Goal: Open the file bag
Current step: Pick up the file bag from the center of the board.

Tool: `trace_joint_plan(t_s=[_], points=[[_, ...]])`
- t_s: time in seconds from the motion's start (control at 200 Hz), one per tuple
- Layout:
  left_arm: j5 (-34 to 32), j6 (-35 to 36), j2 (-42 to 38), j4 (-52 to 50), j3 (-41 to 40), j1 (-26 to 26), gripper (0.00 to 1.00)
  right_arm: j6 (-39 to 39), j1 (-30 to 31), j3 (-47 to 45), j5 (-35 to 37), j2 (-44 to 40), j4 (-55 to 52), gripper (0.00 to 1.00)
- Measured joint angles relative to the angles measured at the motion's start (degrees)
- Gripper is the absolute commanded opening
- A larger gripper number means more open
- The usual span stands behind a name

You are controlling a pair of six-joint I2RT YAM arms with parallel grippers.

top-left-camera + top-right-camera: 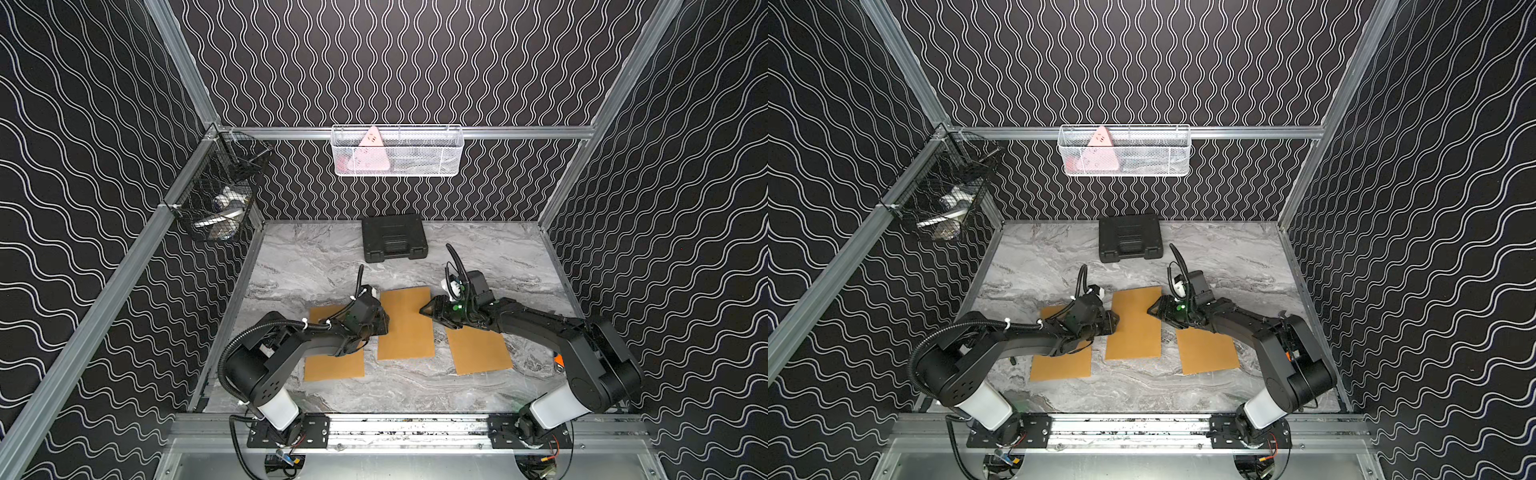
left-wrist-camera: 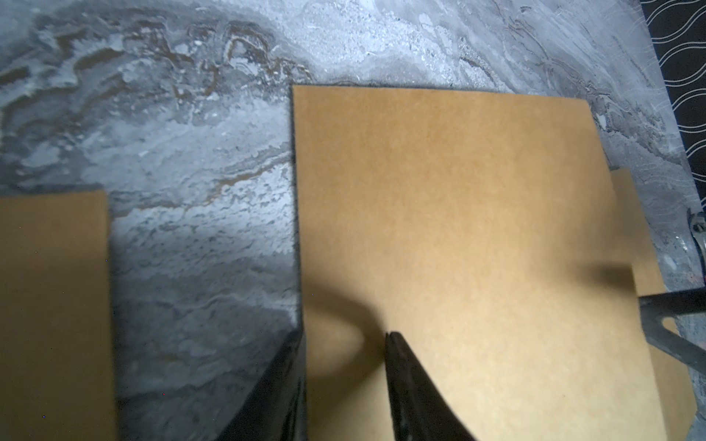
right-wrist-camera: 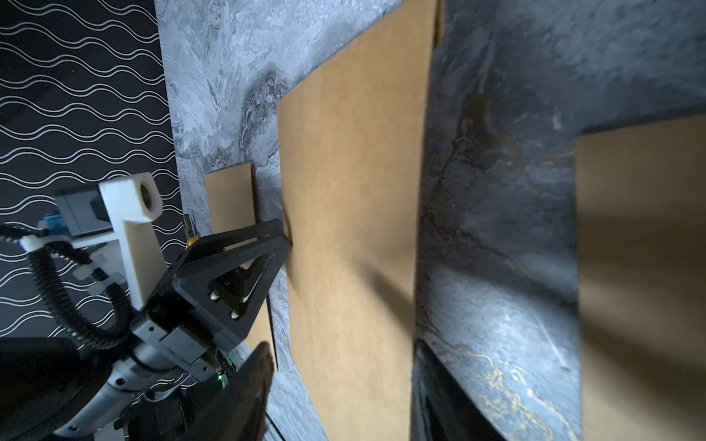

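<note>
Starting at the near side, two outer brown bags lie flat on the bench (image 1: 316, 266): the left bag (image 1: 332, 368) and the right bag (image 1: 482, 351). Neither needs touching. Between them, set a little farther back, lies the middle file bag (image 1: 405, 328), its right side raised off the bench, plain face up, and both grippers meet at it.

The left gripper (image 1: 385, 322) sits at its left long edge. The left wrist view shows its fingers (image 2: 412, 382) apart, one over the bag's face and one just off the edge over bare bench, clamped on nothing. The right gripper (image 1: 423, 309) points at the opposite edge, its fingers (image 3: 244, 389) also apart and empty.

No flap, string or mouth is visible, so I cannot tell which end opens.

To do this well, I judge that one gripper should press the bag down so the thin sheet cannot slide. The other should come in low, catch only the top layer at the edge and lift gently. Pinching both layers would likely raise the whole bag instead of parting it.

Farther back, the black case (image 1: 394, 237) and the white basket (image 1: 397, 151) on the wall are well apart from the work.
</note>
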Motion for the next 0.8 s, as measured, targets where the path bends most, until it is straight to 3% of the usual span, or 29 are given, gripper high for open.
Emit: trace_joint_plan(t_s=[0.38,0.515,0.636,0.801], points=[[5.44,-1.27,0.44,1.42,0.13,-0.13,0.38,-0.11,0.35,0.9,-2.25,1.05,1.11,0.33],[6.1,-1.46,0.48,1.46,0.24,-0.11,0.39,-0.55,0.33,1.03,-2.19,0.79,0.66,0.18],[6.91,-1.7,-0.24,0.44,0.44,-0.13,0.49,-1.01,0.33,1.2,-2.14,0.02,-0.37,0.08],[7.08,-1.68,-4.68,-7.39,1.03,-0.15,0.64,-3.02,0.28,1.44,-1.29,-3.39,-3.34,0.04]])
